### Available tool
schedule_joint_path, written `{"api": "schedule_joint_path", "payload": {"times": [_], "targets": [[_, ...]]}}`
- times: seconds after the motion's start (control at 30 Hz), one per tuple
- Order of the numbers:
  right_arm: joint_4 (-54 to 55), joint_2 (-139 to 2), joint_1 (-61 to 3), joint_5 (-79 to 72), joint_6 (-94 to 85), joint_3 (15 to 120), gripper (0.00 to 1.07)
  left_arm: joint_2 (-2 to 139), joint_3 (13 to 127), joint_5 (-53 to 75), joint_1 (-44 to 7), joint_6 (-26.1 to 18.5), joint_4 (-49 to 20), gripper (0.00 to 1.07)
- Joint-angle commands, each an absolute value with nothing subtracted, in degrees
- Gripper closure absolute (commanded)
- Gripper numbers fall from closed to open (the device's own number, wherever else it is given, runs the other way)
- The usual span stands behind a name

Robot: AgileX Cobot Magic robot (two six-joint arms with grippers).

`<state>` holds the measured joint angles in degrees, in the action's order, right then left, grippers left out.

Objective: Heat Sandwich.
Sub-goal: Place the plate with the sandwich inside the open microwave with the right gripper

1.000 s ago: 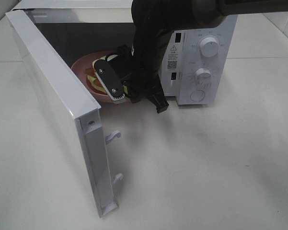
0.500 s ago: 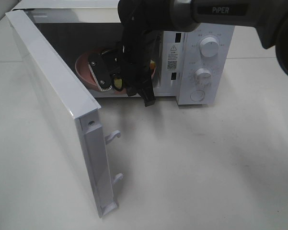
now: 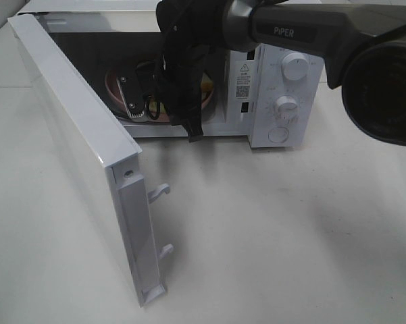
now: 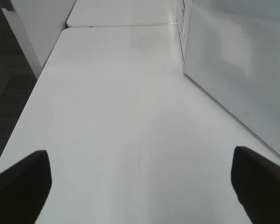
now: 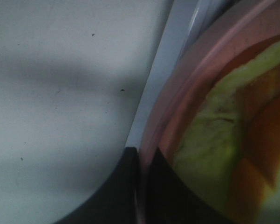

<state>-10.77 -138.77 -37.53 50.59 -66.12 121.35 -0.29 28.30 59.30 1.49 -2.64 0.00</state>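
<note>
The sandwich (image 5: 223,140) is lying on the pink plate (image 5: 177,88), which is being held just inside the cavity of the white microwave (image 3: 284,74), its door (image 3: 74,135) standing wide open. The right gripper (image 5: 140,161) is reaching in through the opening, its jaws closed tight on the plate's rim. The left gripper (image 4: 140,186) is hovering over the desk (image 4: 107,116) near the microwave, jaws spread wide and holding nothing.
</note>
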Motion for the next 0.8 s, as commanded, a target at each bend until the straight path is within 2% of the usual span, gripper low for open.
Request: {"api": "schedule_joint_path", "payload": {"times": [0.03,0.3,0.4,0.43,0.5,0.57,0.6,0.63,0.67,0.7,0.73,0.8], "targets": [[-11.34,-139.06,-36.73,48.41,-65.20,122.61,1.07,-1.78,28.19,58.90,1.55,-2.29,-0.46,0.03],[-10.20,-140.37,-36.04,46.75,-64.11,123.87,1.05,-1.78,28.19,58.90,1.55,-2.29,-0.46,0.03],[-9.57,-140.60,-36.04,46.41,-64.11,123.87,0.96,-1.78,28.19,58.90,1.55,-2.29,-0.46,0.03],[-9.57,-140.60,-36.04,46.41,-64.11,123.87,0.96,-1.78,28.19,58.90,1.55,-2.29,-0.46,0.03],[-9.11,-140.60,-36.04,46.29,-64.11,123.87,0.87,-1.78,28.19,58.90,1.55,-2.29,-0.46,0.03],[-9.00,-140.60,-36.04,46.35,-64.06,123.87,0.67,-1.78,28.19,58.90,1.55,-2.29,-0.46,0.03],[-9.00,-140.60,-36.04,46.35,-64.06,123.87,0.67,-1.78,28.19,58.90,1.55,-2.29,-0.46,0.03],[-8.94,-140.60,-36.04,46.58,-63.88,123.87,0.60,-1.78,28.19,58.90,1.55,-2.29,-0.46,0.03],[-8.94,-140.49,-36.04,46.87,-63.77,123.82,0.53,-1.78,28.19,58.90,1.55,-2.29,-0.46,0.03],[-8.65,-140.20,-36.04,46.98,-63.03,123.36,0.39,-1.78,28.19,58.90,1.55,-2.29,-0.46,0.03],[-8.65,-140.20,-36.04,46.98,-63.03,123.36,0.39,-1.78,28.19,58.90,1.55,-2.29,-0.46,0.03],[-8.54,-139.57,-36.04,46.52,-62.11,122.33,0.29,-1.78,28.19,58.90,1.55,-2.29,-0.46,0.03]]}}
